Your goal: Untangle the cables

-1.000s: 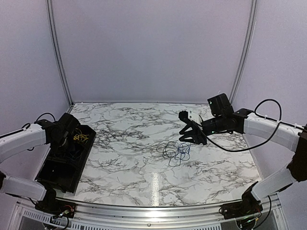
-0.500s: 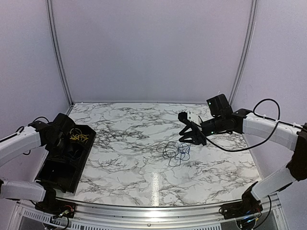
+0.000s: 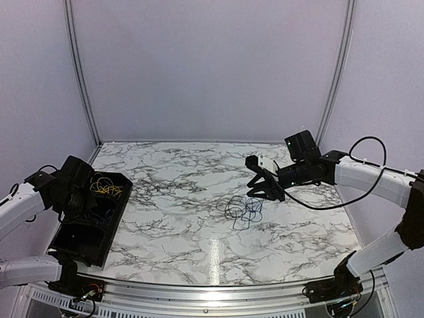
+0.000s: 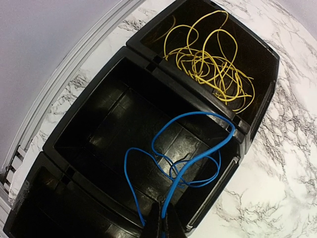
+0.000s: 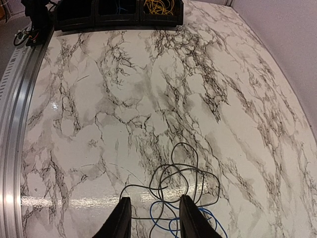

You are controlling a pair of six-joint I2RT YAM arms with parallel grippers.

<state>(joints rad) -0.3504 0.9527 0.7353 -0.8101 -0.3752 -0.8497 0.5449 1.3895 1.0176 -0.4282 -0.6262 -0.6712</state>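
Note:
A black cable and a blue cable lie tangled in loose loops mid-table, also in the top view. My right gripper is open, its fingers hovering well above the near side of that tangle. My left gripper is shut on another blue cable that hangs looped into the middle compartment of the black tray. A yellow cable lies coiled in the tray's far compartment, and shows in the top view.
The black tray stands at the table's left edge with three compartments; its nearest one looks empty. A metal rail runs along the near table edge. Walls close the back and sides.
My left arm has drawn back to the left, away from the tray's far end, with the blue cable in its grip. My right gripper has shifted only slightly.

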